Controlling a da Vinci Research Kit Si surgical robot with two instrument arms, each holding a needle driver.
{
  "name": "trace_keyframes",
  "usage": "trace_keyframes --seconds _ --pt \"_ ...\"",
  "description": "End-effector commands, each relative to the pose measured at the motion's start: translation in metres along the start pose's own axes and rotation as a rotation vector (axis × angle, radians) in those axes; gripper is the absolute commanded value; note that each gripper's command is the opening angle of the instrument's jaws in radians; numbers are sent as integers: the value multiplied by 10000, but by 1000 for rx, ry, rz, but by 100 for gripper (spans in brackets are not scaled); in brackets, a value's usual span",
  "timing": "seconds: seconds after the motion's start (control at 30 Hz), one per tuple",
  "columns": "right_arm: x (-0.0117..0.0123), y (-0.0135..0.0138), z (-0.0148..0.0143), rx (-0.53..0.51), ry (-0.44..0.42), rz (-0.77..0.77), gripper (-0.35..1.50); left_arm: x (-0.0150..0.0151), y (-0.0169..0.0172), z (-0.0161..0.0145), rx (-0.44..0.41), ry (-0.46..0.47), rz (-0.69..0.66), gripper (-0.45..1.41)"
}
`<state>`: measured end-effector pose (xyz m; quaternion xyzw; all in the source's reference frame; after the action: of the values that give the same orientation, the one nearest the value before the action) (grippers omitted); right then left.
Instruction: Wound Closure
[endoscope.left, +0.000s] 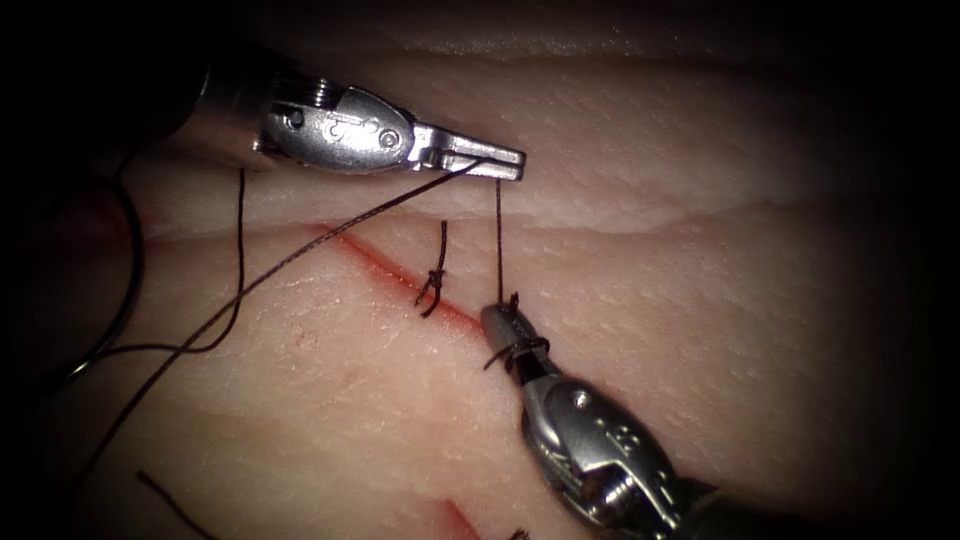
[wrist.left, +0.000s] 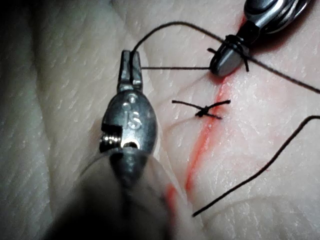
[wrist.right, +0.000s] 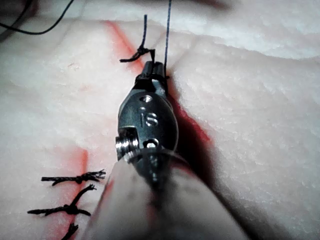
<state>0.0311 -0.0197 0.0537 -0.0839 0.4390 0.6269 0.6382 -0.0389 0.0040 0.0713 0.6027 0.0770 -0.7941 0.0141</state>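
The pale, pebbled slab of pork-belly tissue (endoscope.left: 700, 300) takes up the lit field, with shallow folds running across it; beyond its edges there is only darkness. A thin cut stained with red fluid (endoscope.left: 390, 270) slants across it, and a finished knotted stitch with short cut ends (endoscope.left: 434, 285) sits on that line.

The left arm's silver needle-driver tool (endoscope.left: 505, 163) lies over the tissue above the cut, its jaws clenched on the dark braided thread (endoscope.left: 300, 250). From there one strand drops straight down to the right arm's silver tool (endoscope.left: 493, 318), whose tip rests at the cut just to the right of the finished stitch. Thread is wound in loops around that tool's closed jaws (endoscope.left: 515, 350); whether they pinch anything cannot be told. The other strand trails away to the left across the tissue. At the dark left edge of the endoscope view lies a thin curved arc, perhaps the curved steel needle (endoscope.left: 125, 300), held by neither tool.
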Motion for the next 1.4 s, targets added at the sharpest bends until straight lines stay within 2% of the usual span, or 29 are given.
trace_keyframes --seconds 0.03,0.27,0.5,0.93,1.4 --pt "-7 -7 5 3 -5 -3 -35 -2 -12 6 6 3 -4 -45" --pt "-18 -13 -2 1 -17 -12 -35 9 -64 -10 35 23 -52 -45" --pt "-23 -22 -9 0 -18 -21 -35 17 -96 -24 61 46 -84 -45" --pt "-59 -25 -20 0 -55 -62 -35 13 -106 -18 77 39 -94 -45" --pt "-60 -25 -28 10 -56 -63 -35 8 -120 -30 74 38 -111 -45"
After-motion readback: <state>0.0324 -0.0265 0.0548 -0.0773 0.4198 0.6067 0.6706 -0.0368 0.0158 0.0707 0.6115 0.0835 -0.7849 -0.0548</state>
